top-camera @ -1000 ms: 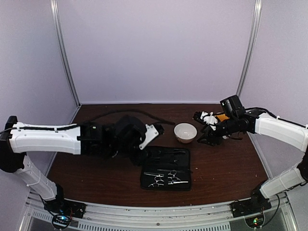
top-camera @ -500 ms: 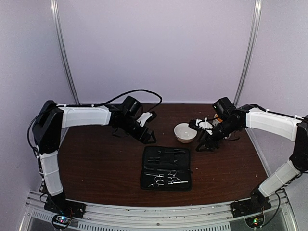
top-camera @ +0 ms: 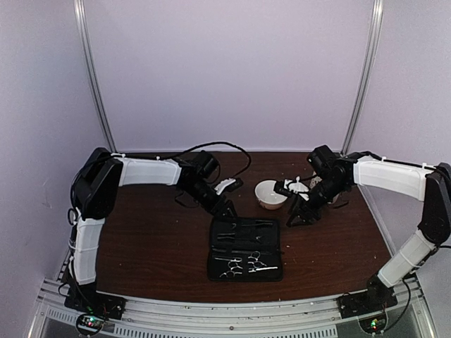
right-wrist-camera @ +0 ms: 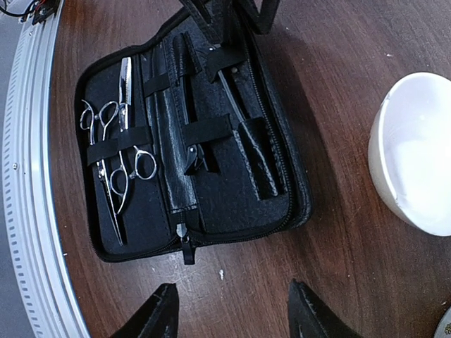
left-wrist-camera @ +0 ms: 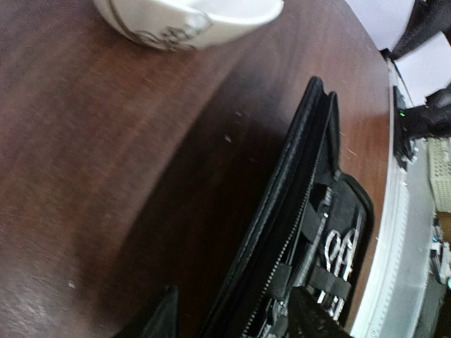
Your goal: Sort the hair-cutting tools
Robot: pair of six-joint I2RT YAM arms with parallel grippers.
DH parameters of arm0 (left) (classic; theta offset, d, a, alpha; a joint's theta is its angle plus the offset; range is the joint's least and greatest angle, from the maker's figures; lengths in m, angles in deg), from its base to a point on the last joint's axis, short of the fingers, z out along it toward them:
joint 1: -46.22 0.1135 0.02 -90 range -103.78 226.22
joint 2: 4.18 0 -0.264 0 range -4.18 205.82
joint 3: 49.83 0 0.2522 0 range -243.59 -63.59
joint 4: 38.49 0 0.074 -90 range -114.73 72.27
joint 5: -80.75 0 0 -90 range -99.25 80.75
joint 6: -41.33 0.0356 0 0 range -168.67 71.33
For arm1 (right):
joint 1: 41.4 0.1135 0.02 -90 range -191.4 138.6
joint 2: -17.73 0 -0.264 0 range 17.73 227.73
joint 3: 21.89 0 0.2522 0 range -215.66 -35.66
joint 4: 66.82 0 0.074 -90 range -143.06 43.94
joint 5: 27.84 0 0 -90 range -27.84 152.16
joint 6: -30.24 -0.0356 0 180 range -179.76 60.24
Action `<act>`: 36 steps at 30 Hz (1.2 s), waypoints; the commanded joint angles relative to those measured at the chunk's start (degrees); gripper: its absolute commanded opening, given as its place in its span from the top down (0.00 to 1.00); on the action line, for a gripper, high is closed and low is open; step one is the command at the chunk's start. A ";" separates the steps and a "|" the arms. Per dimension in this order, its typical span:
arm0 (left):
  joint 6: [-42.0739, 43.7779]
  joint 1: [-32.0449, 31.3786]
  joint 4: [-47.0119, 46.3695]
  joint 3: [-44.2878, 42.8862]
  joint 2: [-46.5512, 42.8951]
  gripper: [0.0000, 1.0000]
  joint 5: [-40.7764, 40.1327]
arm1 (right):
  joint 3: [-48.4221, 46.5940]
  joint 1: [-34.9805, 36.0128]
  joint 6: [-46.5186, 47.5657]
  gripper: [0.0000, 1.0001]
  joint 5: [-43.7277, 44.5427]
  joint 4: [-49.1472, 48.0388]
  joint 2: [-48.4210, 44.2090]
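Note:
An open flat black case (top-camera: 245, 246) lies on the table. Two silver scissors (top-camera: 243, 263) sit under elastic straps in its near half, also seen in the right wrist view (right-wrist-camera: 113, 151). Two thin black pieces (right-wrist-camera: 189, 84) (right-wrist-camera: 232, 88) lie under straps in its far half. My left gripper (top-camera: 227, 209) is open and empty at the case's far left corner, with the case's edge (left-wrist-camera: 296, 190) between its fingers. My right gripper (top-camera: 296, 217) is open and empty, low over the table just right of the case (right-wrist-camera: 232, 232).
A white bowl (top-camera: 270, 193) stands behind the case, between the two grippers; it also shows in the left wrist view (left-wrist-camera: 187, 17) and the right wrist view (right-wrist-camera: 416, 155). A black cable (top-camera: 211, 149) loops behind the left arm. The table's metal front rail (right-wrist-camera: 28, 211) runs beside the case.
My left arm has come down to the case's far left corner. My right gripper has moved a little down and toward the front rail.

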 commanded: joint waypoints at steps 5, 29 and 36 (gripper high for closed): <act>7.94 -2.98 10.08 0.46 -7.58 0.55 5.90 | -2.20 -0.27 0.09 0.47 -0.98 1.06 0.66; 2.94 -18.79 10.57 11.35 -14.05 0.68 -10.91 | -2.44 -0.29 -0.63 0.46 0.84 0.97 -0.18; 2.53 -22.41 10.59 12.13 -9.09 0.52 -12.94 | -2.86 -0.31 -0.90 0.46 0.72 1.54 0.16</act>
